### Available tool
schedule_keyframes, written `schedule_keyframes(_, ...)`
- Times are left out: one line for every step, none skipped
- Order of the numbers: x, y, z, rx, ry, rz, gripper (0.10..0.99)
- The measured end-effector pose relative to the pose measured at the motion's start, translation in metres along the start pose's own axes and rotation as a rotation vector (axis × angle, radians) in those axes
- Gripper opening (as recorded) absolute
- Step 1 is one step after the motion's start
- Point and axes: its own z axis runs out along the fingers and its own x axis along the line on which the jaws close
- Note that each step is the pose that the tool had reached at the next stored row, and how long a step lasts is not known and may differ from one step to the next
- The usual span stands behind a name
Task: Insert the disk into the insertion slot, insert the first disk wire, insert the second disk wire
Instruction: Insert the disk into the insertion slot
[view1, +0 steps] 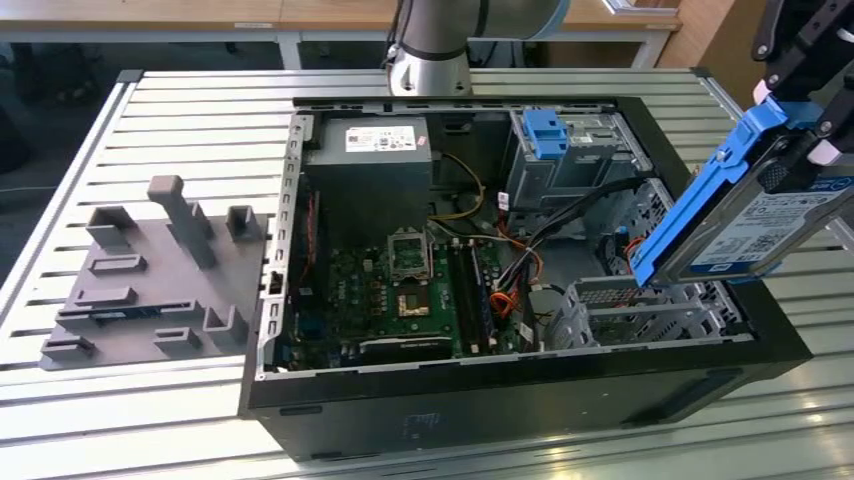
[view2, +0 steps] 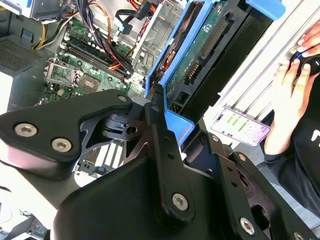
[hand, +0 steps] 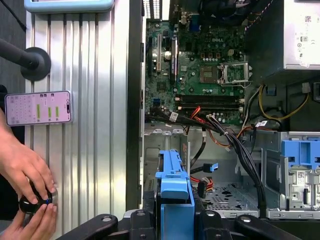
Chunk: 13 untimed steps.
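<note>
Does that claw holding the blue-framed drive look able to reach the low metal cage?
Probably yes: the case is open, the claw holds the drive above the cage, and the cables lie beside it, not across.

One claw (hand: 175, 222) is carrying one disk (view1: 767, 215). Beneath it, one open computer case (view1: 534, 410) is showing one motherboard (view1: 400, 290), one insertion slot (view1: 627, 310) and one blue-latched bay (view1: 567, 150). Beside the claw, two hands (hand: 24, 167) and one phone (hand: 38, 107) are resting on the bench (view1: 200, 120).

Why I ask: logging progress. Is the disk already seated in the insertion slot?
No: in the exterior view the disk hangs tilted in the air, outside the insertion slot.
</note>
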Motion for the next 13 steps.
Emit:
schedule_keyframes(0.0000,0.0002,0.0007,0.001,0.0000,0.000,0.365)
schedule_keyframes(0.0000,0.0002,0.0018,0.003,-0.0001,0.000,0.365)
schedule_keyframes(0.0000,0.0006,0.0027,0.005,-0.0001,0.000,0.365)
schedule_keyframes(0.0000,0.0010,0.0035,0.006,-0.0001,-0.001,0.365)
schedule_keyframes(0.0000,0.0023,0.0039,0.008,0.0000,-0.001,0.365)
schedule_keyframes(0.0000,0.0041,0.0044,0.009,0.0000,0.000,0.365)
schedule_keyframes(0.0000,0.0059,0.0050,0.010,-0.0002,0.000,0.365)
schedule_keyframes(-0.0001,0.0077,0.0056,0.011,-0.0002,0.000,0.365)
schedule_keyframes(-0.0003,0.0086,0.0064,0.012,-0.0002,0.000,0.365)
schedule_keyframes(-0.0009,0.0096,0.0073,0.013,-0.0002,0.001,0.365)
schedule_keyframes(-0.0016,0.0107,0.0082,0.013,-0.0003,0.004,0.365)
schedule_keyframes(-0.0024,0.0115,0.0093,0.014,-0.0004,0.006,0.365)
schedule_keyframes(-0.0031,0.0121,0.0104,0.014,-0.0004,0.009,0.365)
